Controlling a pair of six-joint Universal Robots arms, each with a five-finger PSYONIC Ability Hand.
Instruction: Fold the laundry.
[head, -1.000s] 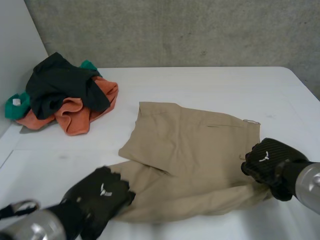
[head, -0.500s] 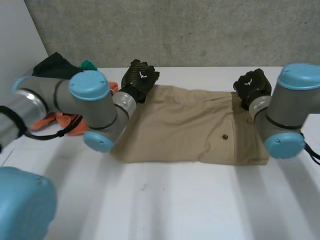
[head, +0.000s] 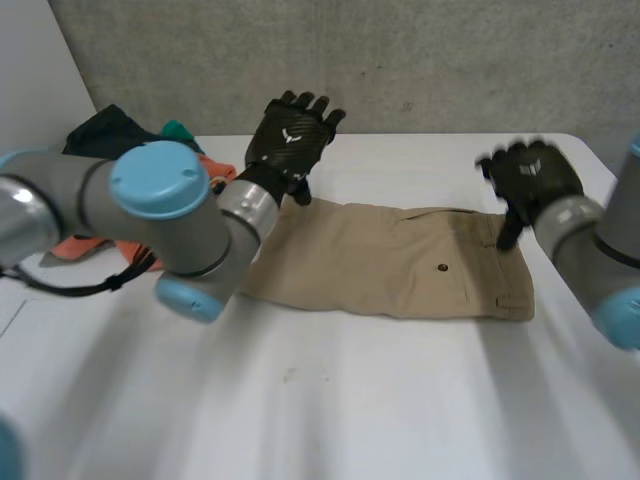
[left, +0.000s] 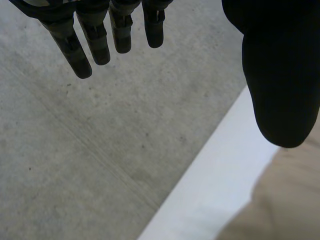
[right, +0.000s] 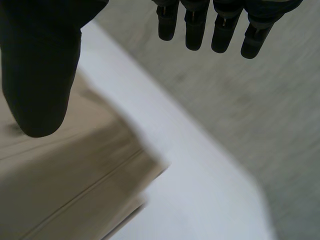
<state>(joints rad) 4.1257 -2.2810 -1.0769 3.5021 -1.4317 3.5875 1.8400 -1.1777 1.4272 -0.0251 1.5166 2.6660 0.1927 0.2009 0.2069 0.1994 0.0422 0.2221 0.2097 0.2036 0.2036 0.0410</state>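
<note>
Across the middle of the white table (head: 330, 410) lies a folded pair of tan trousers (head: 390, 268), its waistband end toward the right edge. Over its far left corner hangs the left hand (head: 287, 135), fingers straight and spread, thumb held apart, with nothing in its grasp. Over the far right corner, the right hand (head: 530, 178) is likewise slack, fingers extended, gripping nothing. At the table's far left corner, a heap of black, orange and green clothes (head: 105, 132) sits behind the left arm.
</note>
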